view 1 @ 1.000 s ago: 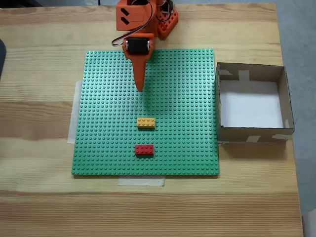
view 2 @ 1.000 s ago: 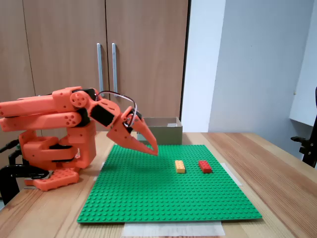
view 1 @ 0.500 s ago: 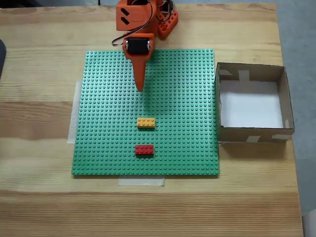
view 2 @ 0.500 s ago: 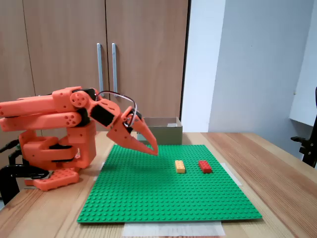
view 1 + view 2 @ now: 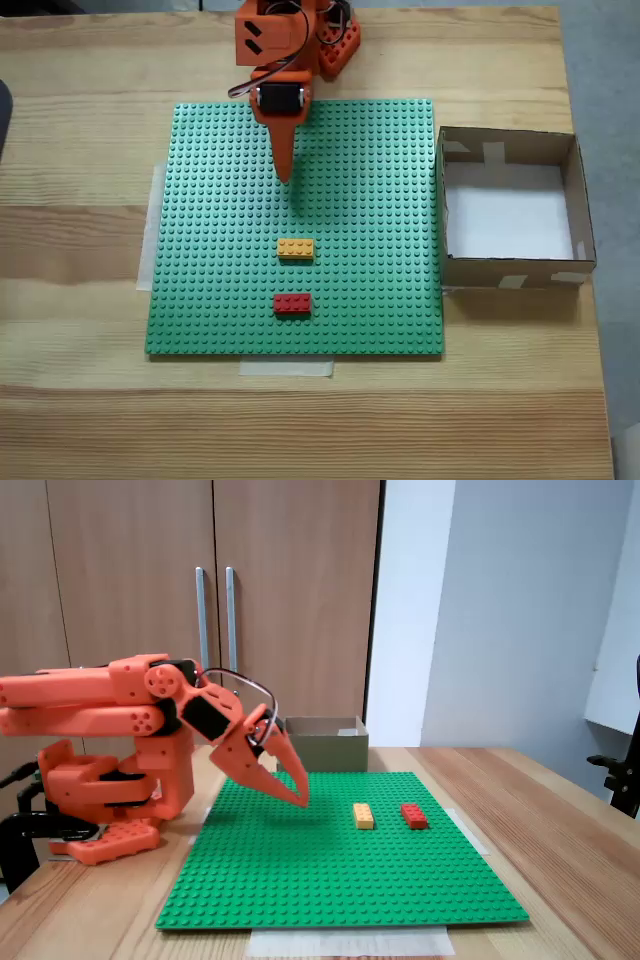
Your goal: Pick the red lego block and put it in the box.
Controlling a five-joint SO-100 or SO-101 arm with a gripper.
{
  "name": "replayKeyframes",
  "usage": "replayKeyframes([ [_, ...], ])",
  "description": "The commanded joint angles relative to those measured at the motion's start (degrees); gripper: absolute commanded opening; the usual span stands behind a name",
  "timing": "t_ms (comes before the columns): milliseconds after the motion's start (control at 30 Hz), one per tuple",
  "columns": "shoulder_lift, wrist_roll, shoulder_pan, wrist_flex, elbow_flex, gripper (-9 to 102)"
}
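- The orange plastic two-finger pincer [image 5: 284,176] [image 5: 299,798] hung tilted downward above the far half of the flat green studded baseplate [image 5: 210,270] [image 5: 300,880], its jaws drawn together to one point with nothing between them.
- In the top-down fixed view, the small orange-yellow studded brick [image 5: 295,248] lay below the pincer's tip, apart from it.
- The small red rectangular studded lego block [image 5: 292,303] [image 5: 413,815] sat farther from the pincer than the yellow brick, near the baseplate's lower edge in that view, untouched.
- In the side fixed view, both bricks stood to the right of the pincer's tip, the yellow one [image 5: 363,815] nearer, the red one just beyond it.
- The shallow square brown cardboard box [image 5: 509,270] [image 5: 325,748] with a white floor rested on the pale wooden tabletop [image 5: 80,400], just beside the baseplate's right edge in the top-down view, well apart from the pincer.
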Motion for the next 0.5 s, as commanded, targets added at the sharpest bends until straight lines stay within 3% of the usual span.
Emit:
replayKeyframes([
  [0,-6.5,-0.88,-0.18,1.05,-7.38,-1],
  [467,-43.42,-0.62,-2.46,12.57,-44.65,-1],
])
